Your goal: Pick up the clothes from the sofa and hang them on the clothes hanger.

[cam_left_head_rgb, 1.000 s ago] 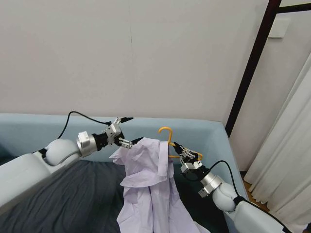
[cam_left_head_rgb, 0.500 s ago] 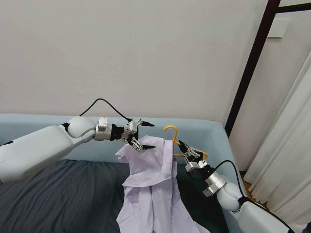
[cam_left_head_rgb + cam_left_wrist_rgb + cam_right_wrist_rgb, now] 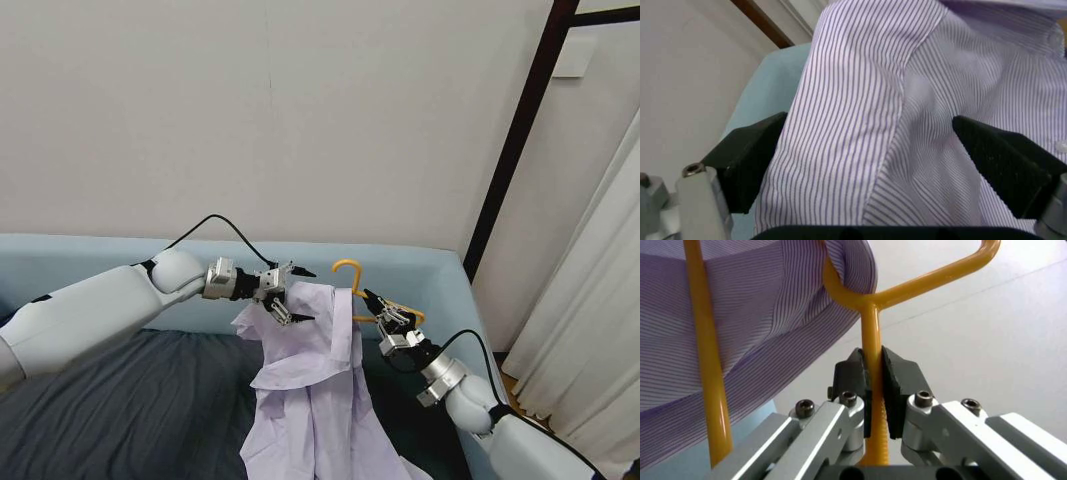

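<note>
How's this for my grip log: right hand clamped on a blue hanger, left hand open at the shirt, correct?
No: the hanger is yellow, as the right wrist view shows. The right hand is clamped on it; the left hand is open at the shirt.

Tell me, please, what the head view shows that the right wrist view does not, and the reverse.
The head view adds the left pincer, open at the striped shirt, and the blue sofa beneath. The right wrist view adds a close look: pads clamped on the bar of the orange hanger. Both share the right pincer, the hanger and the shirt draped on it.
</note>
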{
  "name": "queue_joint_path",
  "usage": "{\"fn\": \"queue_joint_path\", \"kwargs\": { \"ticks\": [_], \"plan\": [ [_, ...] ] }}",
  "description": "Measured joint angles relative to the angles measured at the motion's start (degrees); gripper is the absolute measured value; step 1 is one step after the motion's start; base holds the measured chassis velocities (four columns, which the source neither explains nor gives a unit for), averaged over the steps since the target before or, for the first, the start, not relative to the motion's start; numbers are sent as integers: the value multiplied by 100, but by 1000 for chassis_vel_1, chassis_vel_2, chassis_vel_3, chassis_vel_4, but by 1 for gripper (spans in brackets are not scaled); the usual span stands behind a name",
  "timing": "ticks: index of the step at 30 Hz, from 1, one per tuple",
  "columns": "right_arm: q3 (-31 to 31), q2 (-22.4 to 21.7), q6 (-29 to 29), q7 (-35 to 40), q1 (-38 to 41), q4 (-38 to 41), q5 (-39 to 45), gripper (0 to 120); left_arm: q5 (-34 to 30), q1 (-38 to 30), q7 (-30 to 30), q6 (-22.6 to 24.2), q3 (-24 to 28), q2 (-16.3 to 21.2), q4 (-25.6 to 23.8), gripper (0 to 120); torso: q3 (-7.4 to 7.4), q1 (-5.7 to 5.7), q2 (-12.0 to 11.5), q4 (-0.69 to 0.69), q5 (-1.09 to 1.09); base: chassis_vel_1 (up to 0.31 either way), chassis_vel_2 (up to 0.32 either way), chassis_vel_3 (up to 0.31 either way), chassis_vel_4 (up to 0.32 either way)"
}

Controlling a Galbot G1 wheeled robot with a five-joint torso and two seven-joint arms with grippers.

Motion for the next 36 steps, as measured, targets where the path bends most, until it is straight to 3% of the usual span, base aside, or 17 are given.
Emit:
{"fn": "queue_joint_path", "kwargs": {
  "ticks": [3, 4, 10, 12, 18, 23, 36],
  "plan": [
    [-10, 14, 56, 0, -3, 0, -110, 5, 12, 63, -52, -21, 0, 13, 33, 86, 0, 0, 0, 0, 0, 0, 0, 0, 0],
    [-27, 21, 109, 2, -39, -7, -208, 5, 10, 121, -77, -37, -10, 41, 35, 77, 0, 0, 0, 1, 0, 0, 0, 0, 0],
    [-96, 58, 145, 13, -154, -70, -283, 5, 17, 235, -91, -64, -72, 102, -35, 63, 0, 0, 0, 0, 1, 0, 0, 0, 0],
    [-105, 98, 145, 18, -197, -96, -311, 5, 63, 337, -107, -86, -156, 104, -41, 51, 0, -1, 0, 0, 0, 0, 0, 0, 0],
    [-107, 113, 146, 36, -177, -105, -358, 5, 148, 475, -67, -87, -174, 162, -163, 34, 0, 0, 0, 0, 0, 0, 0, 0, 0],
    [-107, 109, 148, 58, -105, -100, -400, 5, 163, 589, -47, -108, -183, 209, -203, 10, 0, 0, 0, 1, 0, 0, 0, 0, 0],
    [-150, 96, 67, 46, -141, 3, -321, 5, 111, 807, -70, -231, -378, 248, -187, 6, 0, -1, 0, 0, 0, 0, 0, 0, 0]
  ]
}}
